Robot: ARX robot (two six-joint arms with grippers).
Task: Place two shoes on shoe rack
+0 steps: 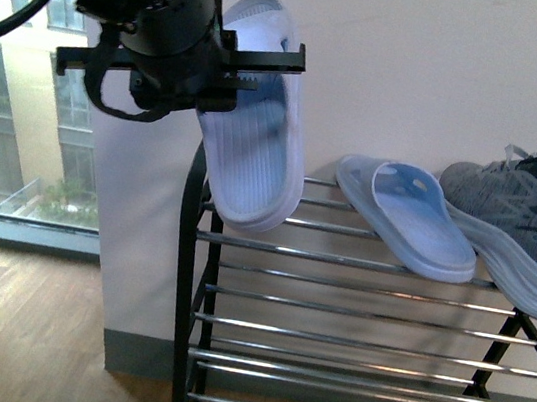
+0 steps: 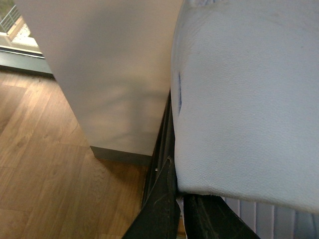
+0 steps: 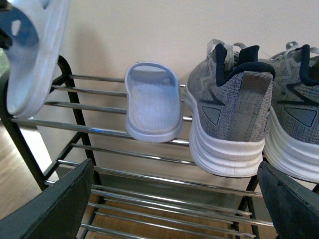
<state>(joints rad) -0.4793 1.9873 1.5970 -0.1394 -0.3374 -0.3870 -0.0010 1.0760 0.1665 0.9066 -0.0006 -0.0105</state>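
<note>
The left gripper (image 1: 254,62) is clamped on 1 blue slide (image 1: 254,148), tilted. It should be laid flat on the rack's (image 1: 341,258) top shelf, left of the placed slide (image 1: 408,217), then released.

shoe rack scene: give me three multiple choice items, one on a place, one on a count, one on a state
1. Where does the flat sandal lie on the rack?
A. top shelf, beside a sneaker
B. bottom shelf
C. on the floor

2. How many sneakers show in the right wrist view?
A. none
B. two
C. four

3. What is the state of the held sandal?
A. flat on the floor
B. steeply tilted in the left gripper
C. inside a box

Answers:
1. A, it rests on the top bars next to the sneaker.
2. B, two grey sneakers stand side by side.
3. B, the gripper grips it, heel down, over the rack's end.
</note>
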